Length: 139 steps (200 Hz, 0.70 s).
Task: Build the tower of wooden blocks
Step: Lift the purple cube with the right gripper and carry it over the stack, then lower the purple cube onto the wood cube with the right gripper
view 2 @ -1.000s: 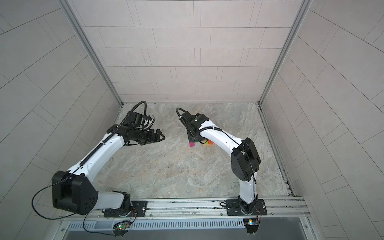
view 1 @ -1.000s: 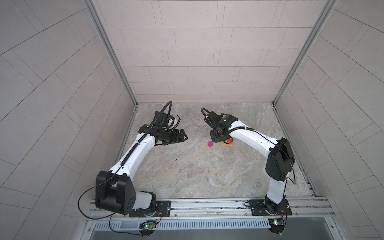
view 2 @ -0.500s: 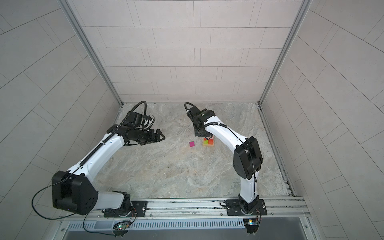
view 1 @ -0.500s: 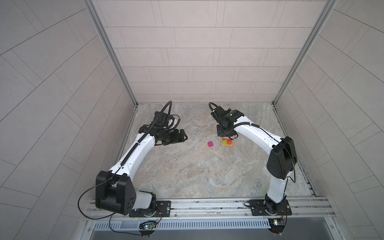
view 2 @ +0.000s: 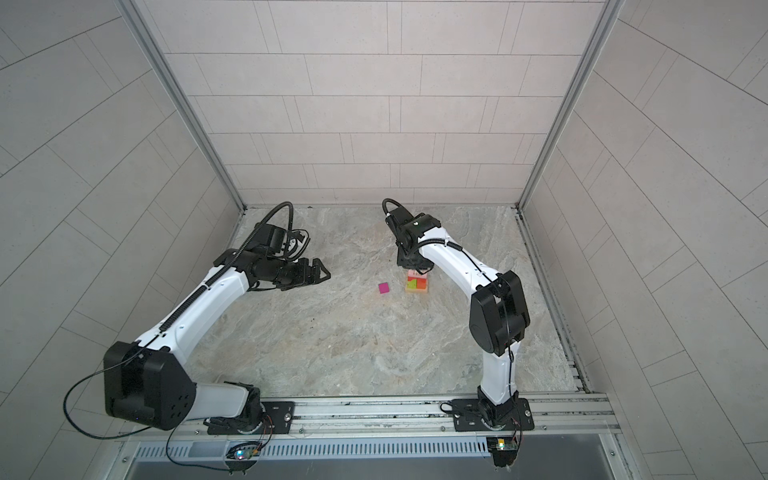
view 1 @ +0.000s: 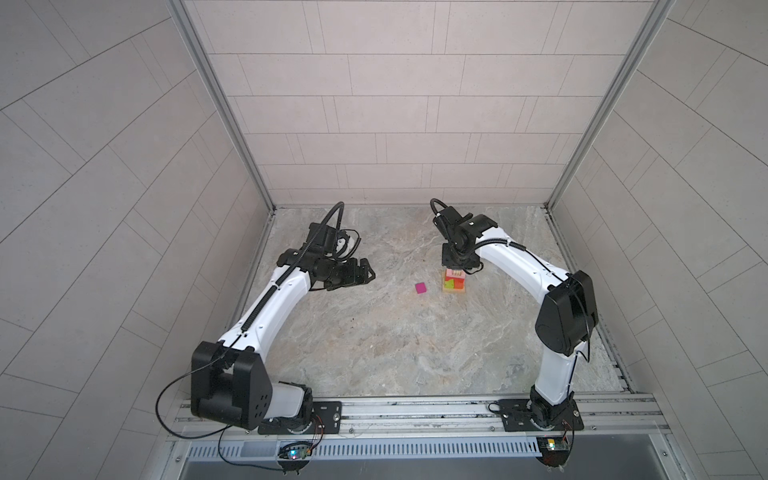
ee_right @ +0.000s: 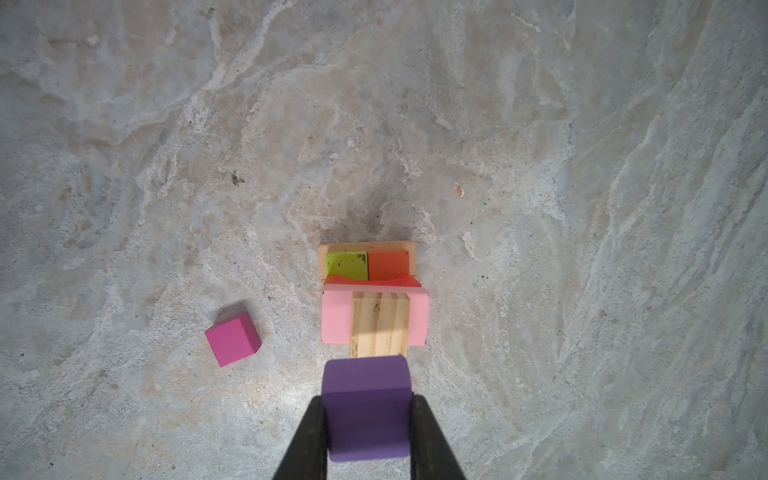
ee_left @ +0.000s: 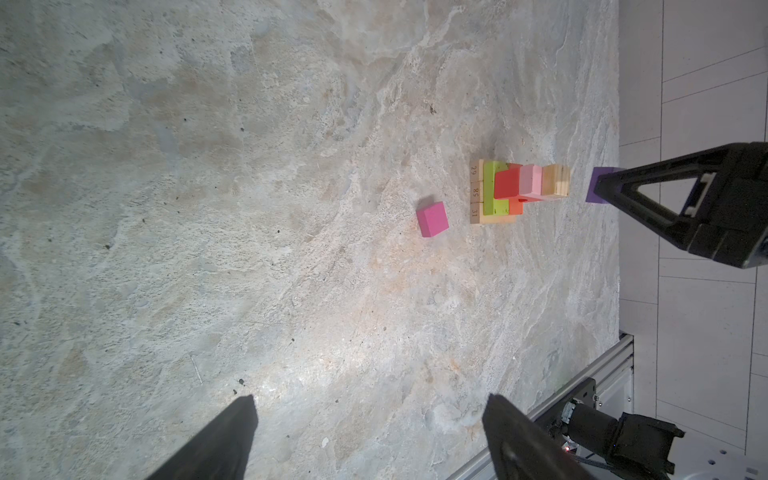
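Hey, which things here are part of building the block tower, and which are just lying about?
In the job: wood block tower; purple cube, held above it by the right gripper; magenta cube, loose on the table beside it.
Just there: left gripper, open and empty; front rail; circuit board at the front edge.

Purple cube [ee_right: 366, 409] clamped in right gripper [ee_right: 368, 432], above tower [ee_right: 374, 303], magenta cube [ee_right: 232, 339] beside.

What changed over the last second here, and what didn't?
The right gripper, shut on the purple cube, moved rightward in both top views, from near the magenta cube to over the wood block tower. Nothing was grasped or released. The left gripper stayed open and still; the magenta cube and tower did not move.
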{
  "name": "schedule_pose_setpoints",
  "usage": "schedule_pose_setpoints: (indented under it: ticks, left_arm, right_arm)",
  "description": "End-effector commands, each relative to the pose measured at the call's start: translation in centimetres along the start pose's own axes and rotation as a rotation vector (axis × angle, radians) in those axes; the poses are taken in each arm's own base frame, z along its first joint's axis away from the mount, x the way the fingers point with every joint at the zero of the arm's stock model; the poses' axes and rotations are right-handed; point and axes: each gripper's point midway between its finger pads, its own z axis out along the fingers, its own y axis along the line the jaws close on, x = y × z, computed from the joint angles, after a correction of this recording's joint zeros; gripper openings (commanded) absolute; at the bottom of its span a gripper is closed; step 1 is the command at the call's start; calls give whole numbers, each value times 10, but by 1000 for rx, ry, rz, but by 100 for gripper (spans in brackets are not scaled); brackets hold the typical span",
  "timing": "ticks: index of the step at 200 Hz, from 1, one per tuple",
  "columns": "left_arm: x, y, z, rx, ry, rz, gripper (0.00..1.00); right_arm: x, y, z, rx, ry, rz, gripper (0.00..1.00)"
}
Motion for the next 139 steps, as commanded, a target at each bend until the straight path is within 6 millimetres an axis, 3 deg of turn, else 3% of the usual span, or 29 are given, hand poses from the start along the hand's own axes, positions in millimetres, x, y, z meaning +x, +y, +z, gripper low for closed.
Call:
schedule_pose_setpoints:
  ticks: [1,139]
  left_arm:
    - [3,-2,-2,8,1,7,92]
    - [3,-2,-4,3,-3,11,92]
  right_arm:
    - [-1,-2,6,14,11,33,18]
    - [-4,-7,23,30,35,68,18]
